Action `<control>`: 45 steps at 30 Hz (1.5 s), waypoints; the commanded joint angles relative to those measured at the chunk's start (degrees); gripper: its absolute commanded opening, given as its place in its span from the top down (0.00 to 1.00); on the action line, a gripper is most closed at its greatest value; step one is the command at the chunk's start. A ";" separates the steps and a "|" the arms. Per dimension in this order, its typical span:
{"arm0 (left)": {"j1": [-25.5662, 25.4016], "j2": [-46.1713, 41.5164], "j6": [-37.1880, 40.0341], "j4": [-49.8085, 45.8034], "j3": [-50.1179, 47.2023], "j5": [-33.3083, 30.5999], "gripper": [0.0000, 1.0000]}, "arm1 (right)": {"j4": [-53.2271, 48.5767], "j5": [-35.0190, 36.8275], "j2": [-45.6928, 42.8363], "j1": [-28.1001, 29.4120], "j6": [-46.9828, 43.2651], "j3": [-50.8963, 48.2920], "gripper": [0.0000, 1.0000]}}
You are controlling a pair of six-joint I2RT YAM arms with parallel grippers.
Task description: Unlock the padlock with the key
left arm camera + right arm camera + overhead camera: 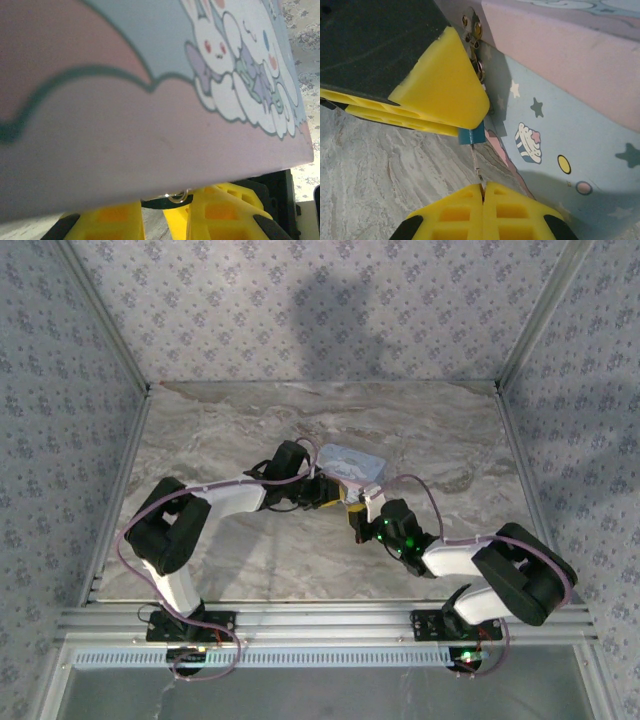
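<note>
Lab test cell, wallpapered panels (300, 310), aluminium frame (330, 625), marble-print tabletop (230, 430)

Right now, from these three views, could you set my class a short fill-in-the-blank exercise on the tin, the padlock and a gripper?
1. The lid of the tin shows a white cartoon ____.
2. The padlock, peeking out beside the tin, has a ____ body.
3. The right gripper has ____ fingers, pressed together on the thin metal key.

Missing words: rabbit; blue; yellow.
</note>
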 commanded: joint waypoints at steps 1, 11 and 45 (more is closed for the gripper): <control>-0.58 -2.53 -0.75 2.13 0.90 1.80 0.84 | 3.79 0.47 0.74 -0.28 1.09 0.52 1.00; -1.07 -2.69 -0.92 2.31 0.88 1.79 0.84 | 9.01 1.31 3.84 -0.28 0.59 1.50 1.00; -0.84 2.07 2.60 3.27 -0.85 -2.37 0.63 | 11.71 0.42 14.65 -1.34 11.97 5.20 1.00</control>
